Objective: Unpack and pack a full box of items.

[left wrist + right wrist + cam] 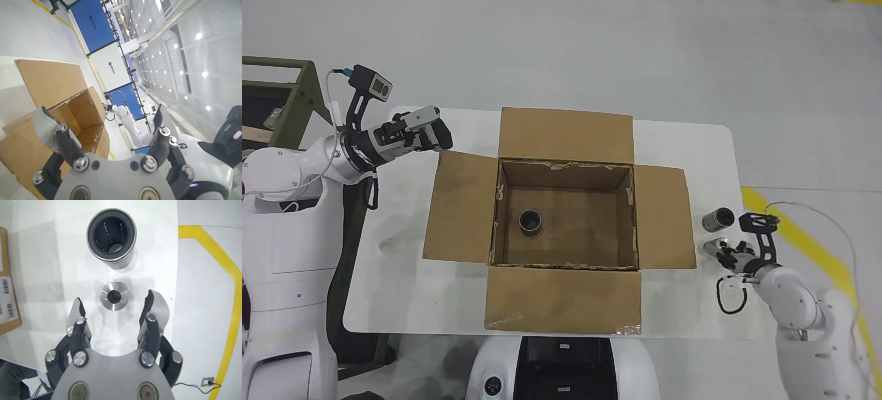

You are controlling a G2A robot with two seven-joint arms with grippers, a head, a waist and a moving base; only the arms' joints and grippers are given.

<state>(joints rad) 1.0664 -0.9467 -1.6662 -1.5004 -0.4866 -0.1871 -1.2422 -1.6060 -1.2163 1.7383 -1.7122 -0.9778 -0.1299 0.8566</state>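
Right claw (114, 298) wide, lined up on steel bushing (121, 303); slick taper may squirt out, knocking bearing (111, 247) off table (56, 256). Left claw (100, 113) wide.

This looks like a large industrial hall set up for robot work. A very high ceiling (191, 62) carries rows of round lights (198, 36). Blue partition panels (94, 24) and white ones (111, 64) stand on black frames. The pale floor (692, 50) has painted yellow lines (189, 231) and a floor socket (207, 382) beside a plain white table (692, 150).
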